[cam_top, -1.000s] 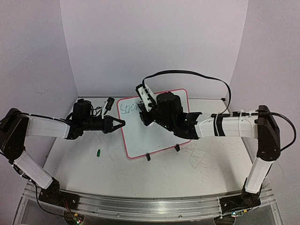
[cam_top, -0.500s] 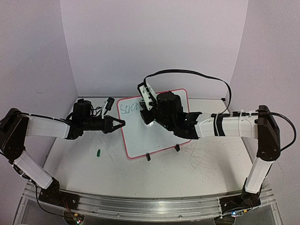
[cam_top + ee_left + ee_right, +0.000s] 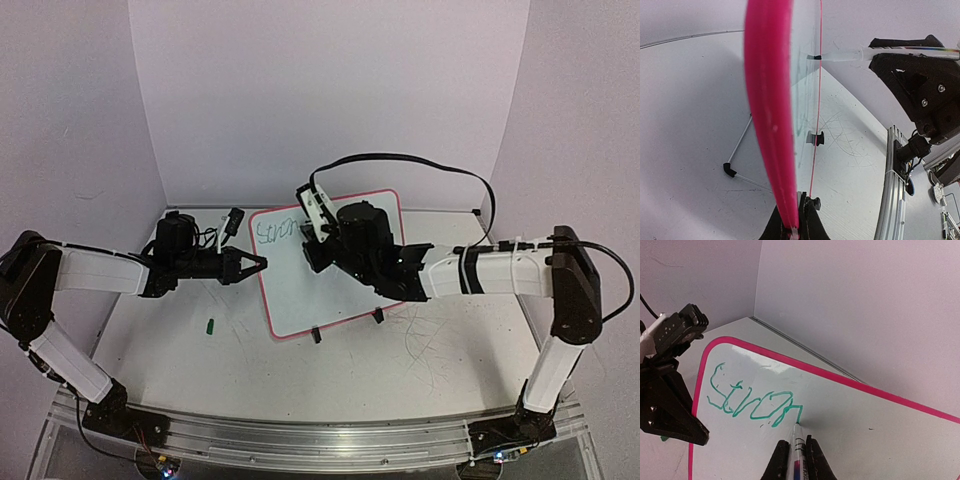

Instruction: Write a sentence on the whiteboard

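Scuffed white surface [image 3: 430, 370], lilac walls [image 3: 330, 90]. Left fingers [image 3: 810, 227] clamp the whiteboard [image 3: 320, 295] at nine o'clock; right fingers [image 3: 781, 460] pinch the marker [image 3: 798, 447].

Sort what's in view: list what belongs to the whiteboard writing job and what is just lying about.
In the job:
- whiteboard
- green sentence, only begun
- marker pen, in the right gripper
- left gripper, clamped on the board's pink rim

Lying about:
- small green object, perhaps a pen cap
- grey scribbles on the tabletop
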